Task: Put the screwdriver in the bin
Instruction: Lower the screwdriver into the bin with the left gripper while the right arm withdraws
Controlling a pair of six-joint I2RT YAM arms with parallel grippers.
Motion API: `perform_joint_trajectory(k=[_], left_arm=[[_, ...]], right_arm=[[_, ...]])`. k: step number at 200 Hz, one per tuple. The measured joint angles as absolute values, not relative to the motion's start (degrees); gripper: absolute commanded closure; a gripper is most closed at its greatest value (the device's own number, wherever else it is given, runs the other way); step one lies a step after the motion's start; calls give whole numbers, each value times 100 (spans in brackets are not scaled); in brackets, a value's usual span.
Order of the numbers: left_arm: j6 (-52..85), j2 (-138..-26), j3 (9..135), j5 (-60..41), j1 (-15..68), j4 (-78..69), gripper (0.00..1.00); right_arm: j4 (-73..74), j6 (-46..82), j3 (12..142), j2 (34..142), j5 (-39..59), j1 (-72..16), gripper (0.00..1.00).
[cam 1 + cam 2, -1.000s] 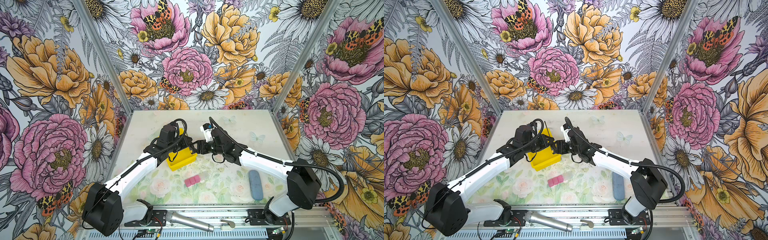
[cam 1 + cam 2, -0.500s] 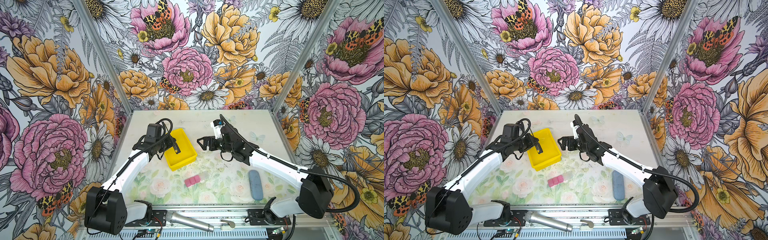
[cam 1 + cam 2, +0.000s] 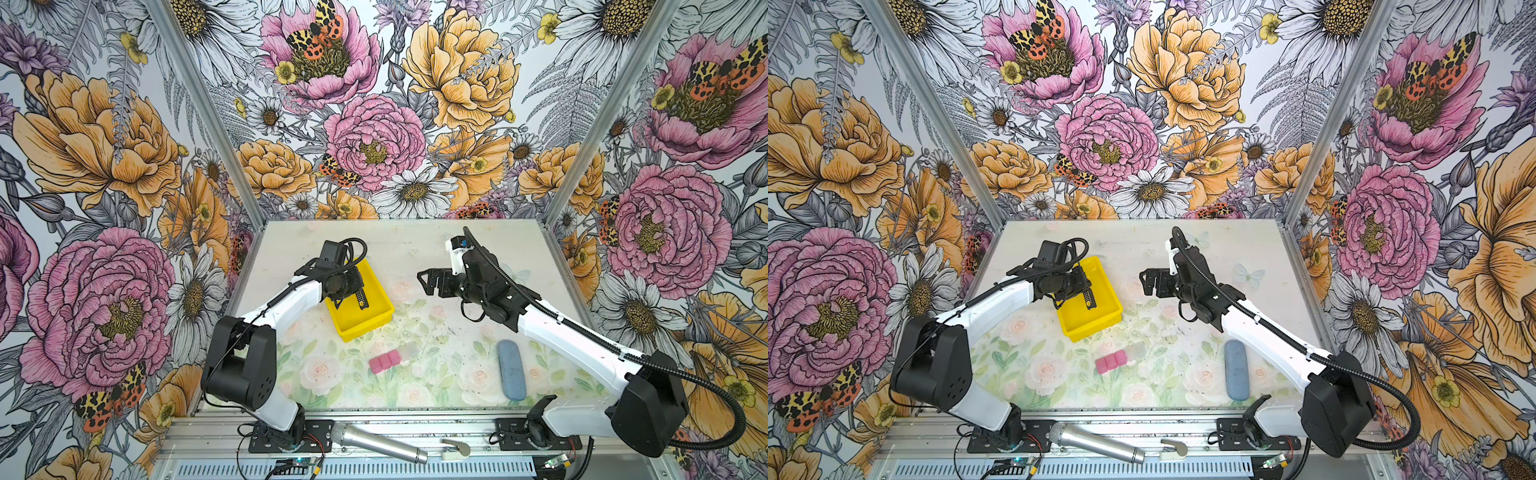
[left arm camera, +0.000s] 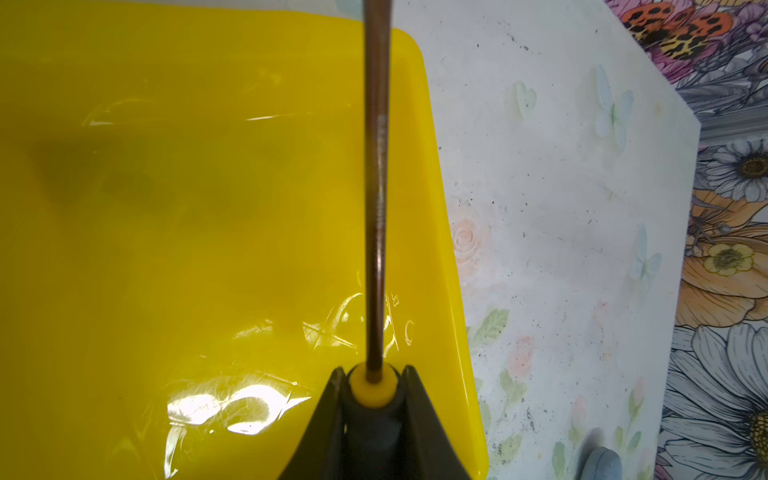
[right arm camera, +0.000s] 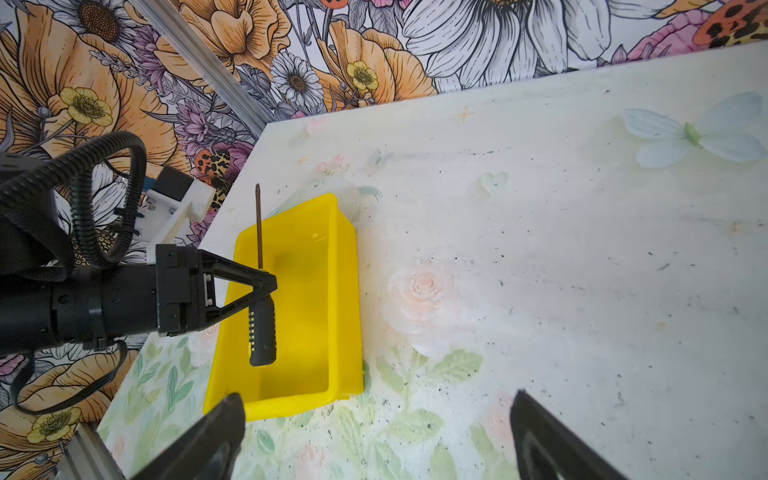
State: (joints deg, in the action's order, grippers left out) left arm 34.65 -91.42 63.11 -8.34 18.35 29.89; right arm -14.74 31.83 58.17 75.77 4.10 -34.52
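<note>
Left gripper (image 5: pixel 270 286) clamped on slim black-and-yellow-handled screwdriver (image 5: pixel 262 328), over middle of bright yellow rectangular plastic bin (image 5: pixel 345 291). Imo get lower, level shaft inside rim, then let go. Right gripper (image 3: pixel 426 282) gaping, empty, 3 o'clock of bin.

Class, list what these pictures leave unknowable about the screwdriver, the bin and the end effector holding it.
- Tip of the screwdriver: cut off by the left wrist view's top edge, and too small elsewhere to tell its type.
- Part of the bin: hidden under the left end effector and its arm in both top views.
- Whether the handle touches the bin floor: no view settles it.
</note>
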Motion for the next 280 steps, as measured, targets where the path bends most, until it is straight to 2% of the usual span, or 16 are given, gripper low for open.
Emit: perform_joint_trajectory(k=[61, 145, 185, 199, 243, 254, 268, 280], left_arm=[[3098, -9835, 6587, -423, 2091, 3201, 98], [2539, -10239, 6593, -40, 2128, 3457, 98], [2469, -10309, 6593, 73, 2196, 3452, 93], [2443, -10313, 6593, 110, 2231, 3450, 85], [2368, -10313, 6593, 185, 2303, 3452, 46], [2408, -10313, 6593, 198, 2305, 3452, 34], [2394, -10296, 6591, 200, 2303, 3454, 13], [2375, -10237, 6589, 200, 2305, 3454, 2]], right_arm=[[-1505, 3155, 5684, 7535, 410, -3295, 0], [-1551, 3035, 5354, 6893, 117, -3214, 0], [-1564, 3033, 5218, 6628, -158, -3138, 1], [-1570, 3035, 5179, 6530, -281, -3111, 1], [-1649, 3037, 4971, 6095, -733, -3033, 1], [-1662, 3039, 4915, 5977, -847, -2987, 1], [-1723, 3039, 4877, 5854, -956, -2936, 1], [-1743, 3035, 4856, 5784, -1028, -2915, 0]])
